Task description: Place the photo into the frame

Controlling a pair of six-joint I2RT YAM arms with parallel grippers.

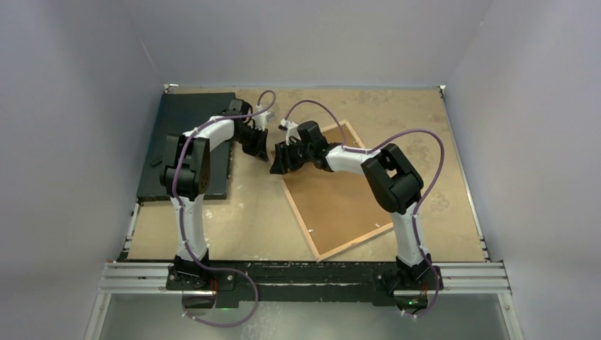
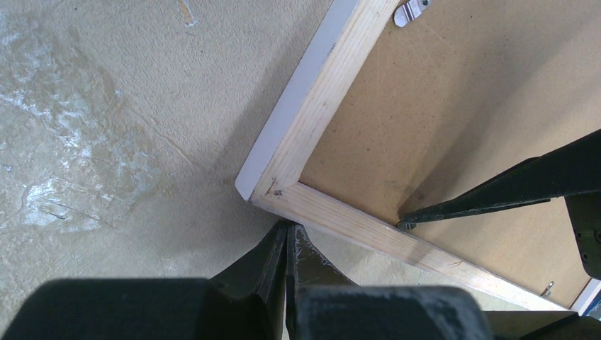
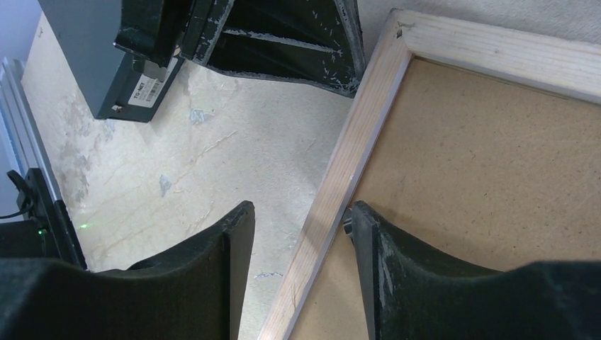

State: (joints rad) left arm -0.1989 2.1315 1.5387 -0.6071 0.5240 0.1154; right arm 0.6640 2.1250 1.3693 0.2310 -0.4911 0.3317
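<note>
Right end effector (image 3: pixel 301 207) gapes astride pale wooden rail of the frame (image 3: pixel 365 120); left end effector (image 2: pixel 287 237) clenched.

A pale, scuffed table (image 1: pixel 255 212) is carrying everything. A flat black board (image 1: pixel 191 110) is lying toward its 10 o'clock corner. A brown fibreboard panel (image 1: pixel 340 205) is lying askew, just off centre toward 4 o'clock, with a small metal clip (image 2: pixel 411 10) sitting at one edge.

I see the frame (image 2: pixel 326 99) showing pale, grained wooden back rails with a white front edge, around a plain mid-brown fibreboard backing panel (image 2: pixel 453 106). The surface (image 1: pixel 397 106) is mottled beige with whitish scuffs. The board (image 1: pixel 177 113) is flat black. The left tool (image 2: pixel 287 230) and right tool (image 3: pixel 301 212) are black, streaked with chalky scratches.
</note>
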